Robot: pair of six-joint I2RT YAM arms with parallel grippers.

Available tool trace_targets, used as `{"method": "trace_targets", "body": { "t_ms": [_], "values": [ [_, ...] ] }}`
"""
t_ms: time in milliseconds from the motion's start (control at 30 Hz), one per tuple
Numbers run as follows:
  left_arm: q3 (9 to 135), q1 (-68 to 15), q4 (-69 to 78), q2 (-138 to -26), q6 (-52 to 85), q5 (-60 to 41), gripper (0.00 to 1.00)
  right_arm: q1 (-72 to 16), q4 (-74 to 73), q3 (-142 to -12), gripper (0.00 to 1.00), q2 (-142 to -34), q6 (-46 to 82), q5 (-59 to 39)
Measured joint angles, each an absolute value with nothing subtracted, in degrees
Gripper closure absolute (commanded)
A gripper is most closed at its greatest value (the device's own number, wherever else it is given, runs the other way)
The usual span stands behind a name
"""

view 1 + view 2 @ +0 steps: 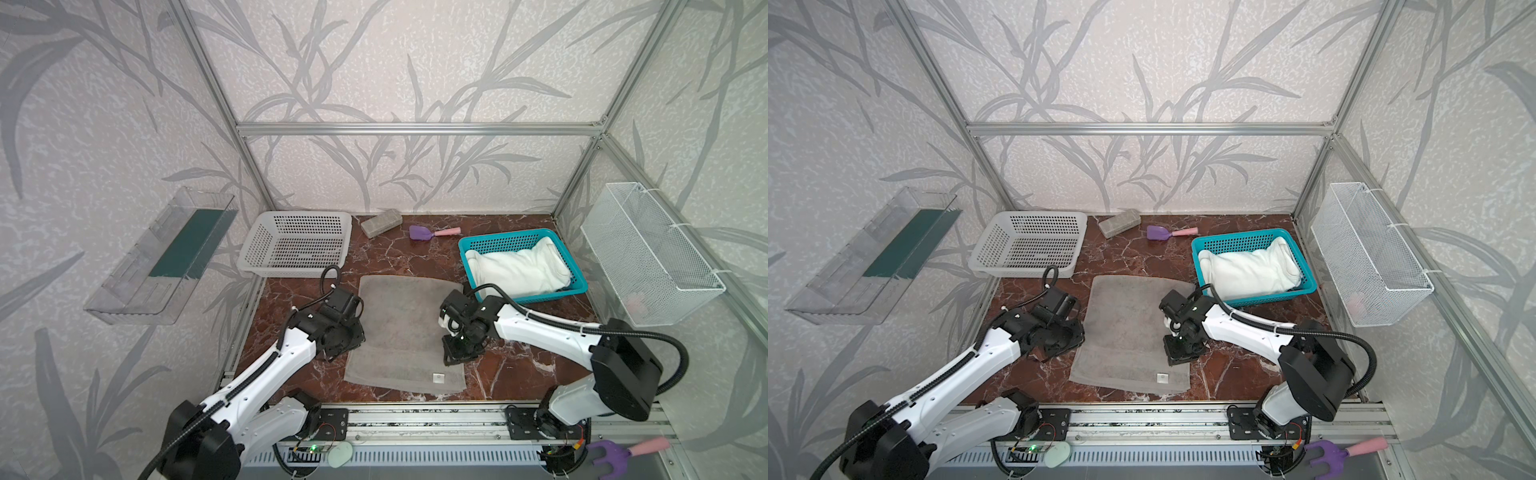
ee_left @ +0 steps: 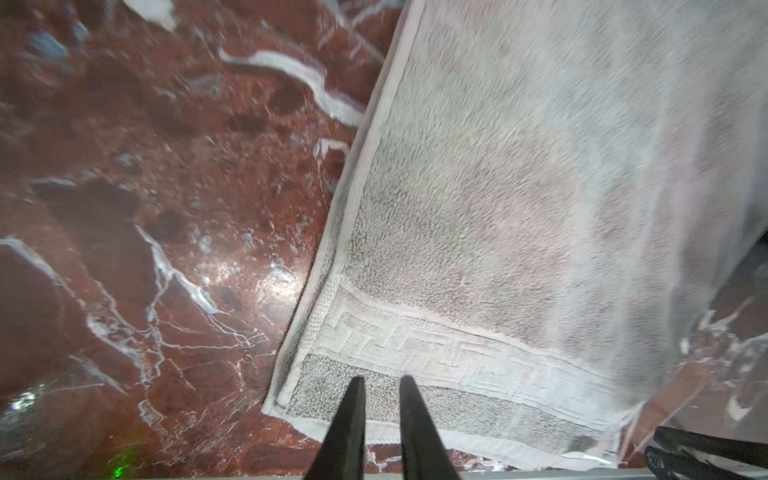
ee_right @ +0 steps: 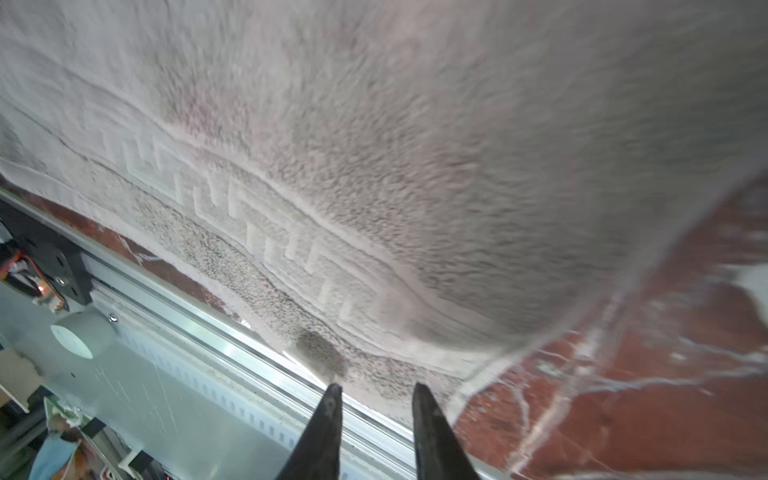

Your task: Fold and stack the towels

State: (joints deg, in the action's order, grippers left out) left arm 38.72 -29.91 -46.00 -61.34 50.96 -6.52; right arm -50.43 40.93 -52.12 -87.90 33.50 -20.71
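The left gripper and right gripper are hovering narrowly parted (gripping nothing) over the grey towel, which is lying flat on the tabletop.

The spread towel lies in the middle of the bench. Behind it on the left stands the left basket. Behind it on the right, the bundled towel lies in the right basket. Between the baskets, at the back, lie a block and, right of it, a scoop.
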Motion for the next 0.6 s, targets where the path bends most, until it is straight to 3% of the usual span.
{"method": "trace_targets", "body": {
  "t_ms": [100,233,300,367,467,600],
  "values": [
    [33.56,-34.13,-44.21,-64.10,53.25,-7.22,0.77,-53.78,37.17,-48.90,0.93,-89.86,35.62,-22.22],
    [27.90,-38.83,-44.45,-61.78,58.43,-7.55,0.76,-55.96,34.92,-45.63,0.98,-90.43,37.71,-22.39],
    [25.67,-40.49,-44.75,-57.25,61.10,-7.35,0.77,-56.77,34.85,-45.60,0.91,-90.21,37.67,-22.33],
    [24.32,-41.41,-46.24,-52.69,63.20,-7.11,0.78,-57.21,35.94,-46.35,0.68,-90.08,36.58,-21.58],
    [26.20,-41.87,-50.30,-49.25,64.07,-4.38,0.77,-56.95,41.54,-52.23,0.61,-90.32,33.06,-17.52],
    [38.96,-39.70,-51.90,-52.25,59.37,0.69,0.71,-51.79,44.73,-69.12,0.60,-94.54,27.18,-13.37]
  ]
}}
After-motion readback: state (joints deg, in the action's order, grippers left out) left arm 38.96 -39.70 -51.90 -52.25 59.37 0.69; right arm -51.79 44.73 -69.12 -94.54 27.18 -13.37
